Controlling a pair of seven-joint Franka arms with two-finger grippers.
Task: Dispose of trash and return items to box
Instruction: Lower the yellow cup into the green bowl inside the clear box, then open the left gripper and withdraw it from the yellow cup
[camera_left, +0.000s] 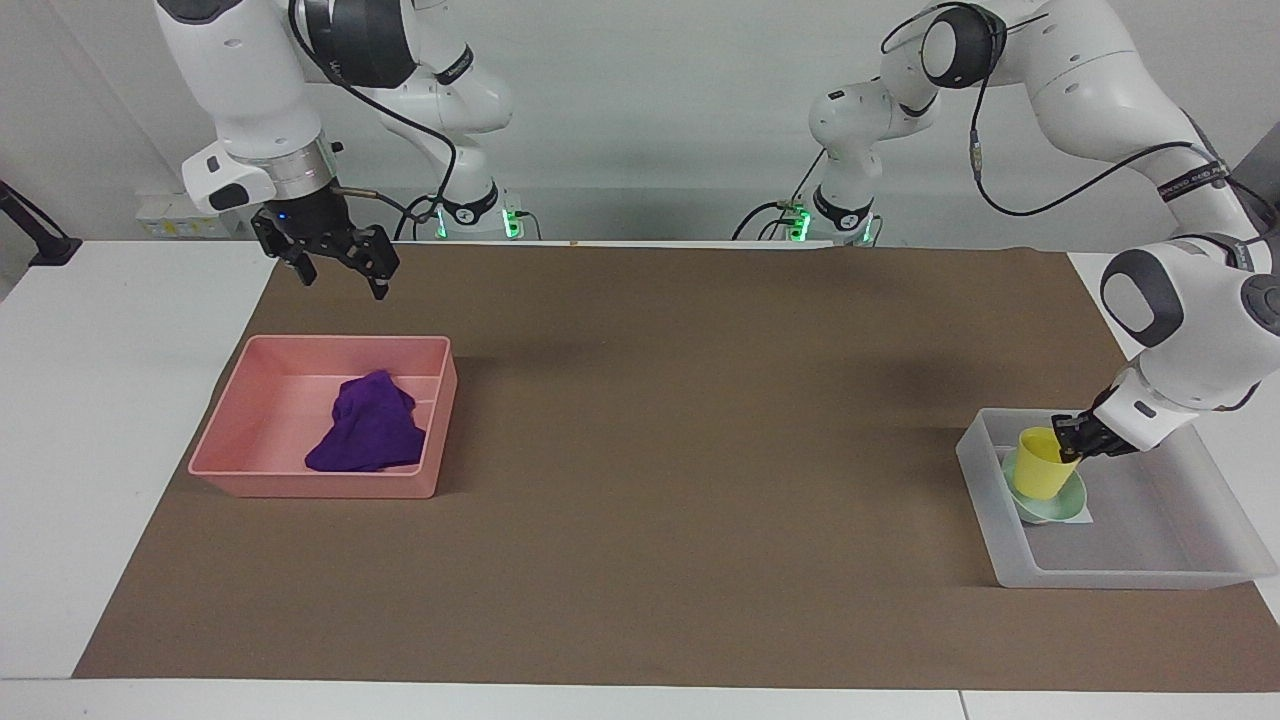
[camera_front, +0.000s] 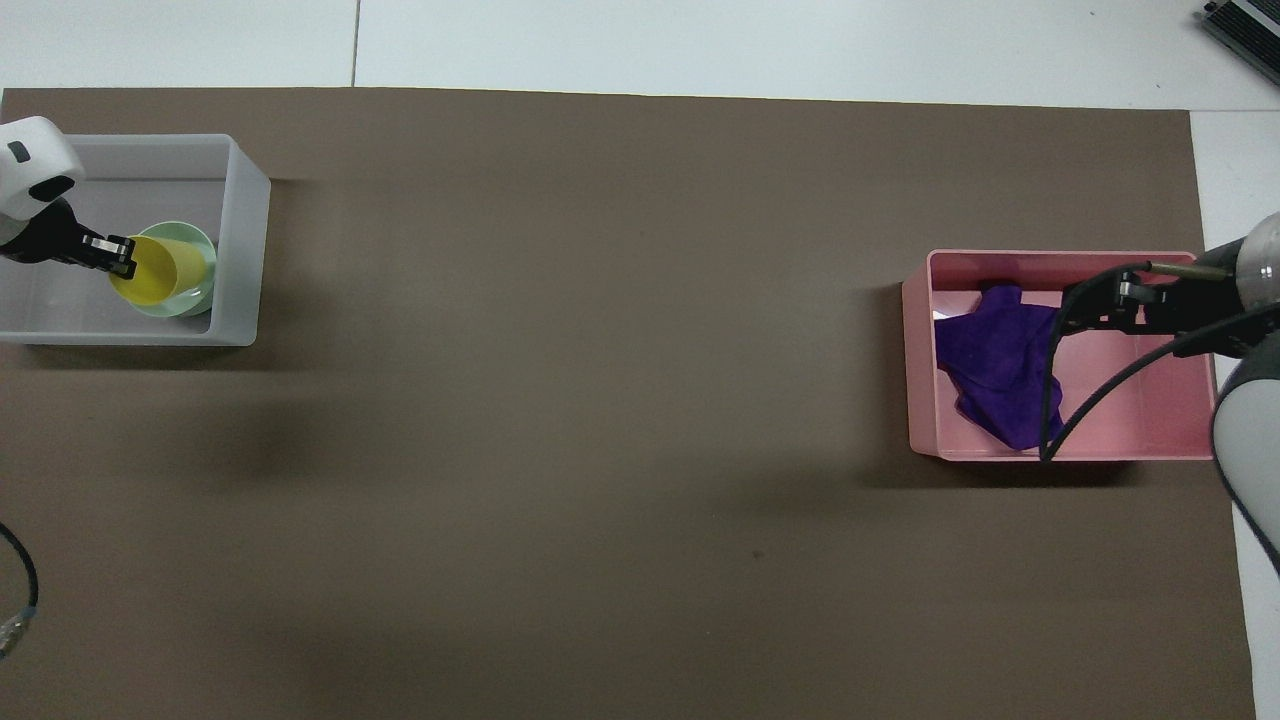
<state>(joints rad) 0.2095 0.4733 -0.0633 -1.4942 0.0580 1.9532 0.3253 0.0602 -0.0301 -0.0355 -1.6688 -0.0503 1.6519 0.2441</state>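
The yellow cup (camera_left: 1040, 470) (camera_front: 160, 278) stands in the mint-green bowl (camera_left: 1060, 508) (camera_front: 200, 250), leaning slightly. Both are inside the translucent box (camera_left: 1150, 560) (camera_front: 245, 250) at the left arm's end of the table. My left gripper (camera_left: 1070, 438) (camera_front: 118, 255) is down in the box at the cup's rim. The purple cloth (camera_left: 370, 430) (camera_front: 990, 365) lies crumpled in the pink tray (camera_left: 280, 400) (camera_front: 1150, 420). My right gripper (camera_left: 342, 278) (camera_front: 1090, 305) hangs open and holds nothing, raised over the pink tray.
A brown mat (camera_left: 700, 450) covers most of the table. A black cable (camera_front: 1080, 400) from the right arm hangs across the pink tray in the overhead view.
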